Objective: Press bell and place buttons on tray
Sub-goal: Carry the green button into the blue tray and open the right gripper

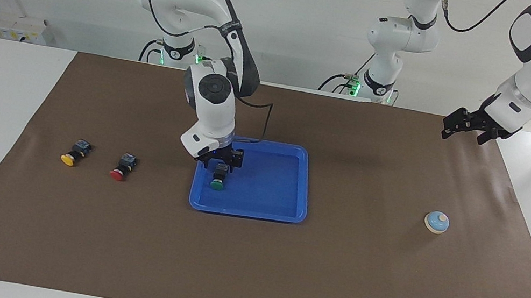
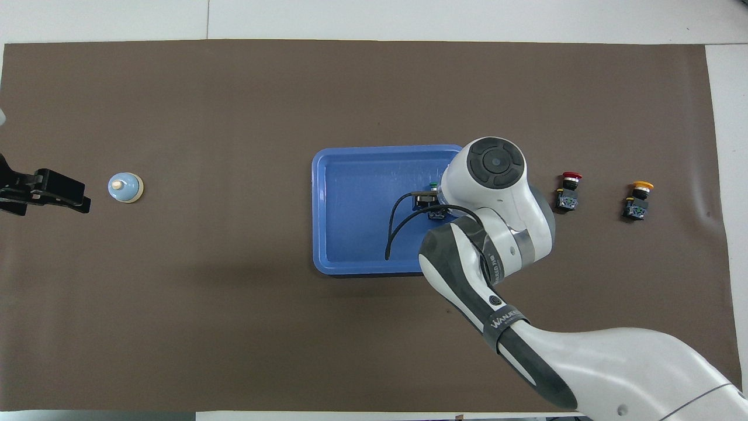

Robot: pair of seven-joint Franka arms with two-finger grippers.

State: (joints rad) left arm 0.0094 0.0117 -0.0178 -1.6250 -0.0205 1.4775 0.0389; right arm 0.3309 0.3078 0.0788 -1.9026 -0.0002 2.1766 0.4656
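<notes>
The blue tray (image 1: 281,214) (image 2: 350,193) lies mid-table. Inside it, midway along the side toward the right arm's end, the green button (image 1: 217,183) (image 2: 433,185) rests on the tray floor. My right gripper (image 1: 220,165) (image 2: 431,206) hangs just above it, open, with its fingers to either side of the button's black body; in the overhead view the arm covers most of it. The red button (image 1: 123,168) (image 2: 567,190) and yellow button (image 1: 74,153) (image 2: 637,199) lie on the mat beside the tray. The light-blue bell (image 1: 436,222) (image 2: 125,187) stands toward the left arm's end. My left gripper (image 1: 468,128) (image 2: 58,195) waits open and holds nothing.
A brown mat (image 1: 329,280) covers the table, with white table edge around it. The right arm's forearm (image 2: 526,327) crosses the mat between the robots' end and the tray.
</notes>
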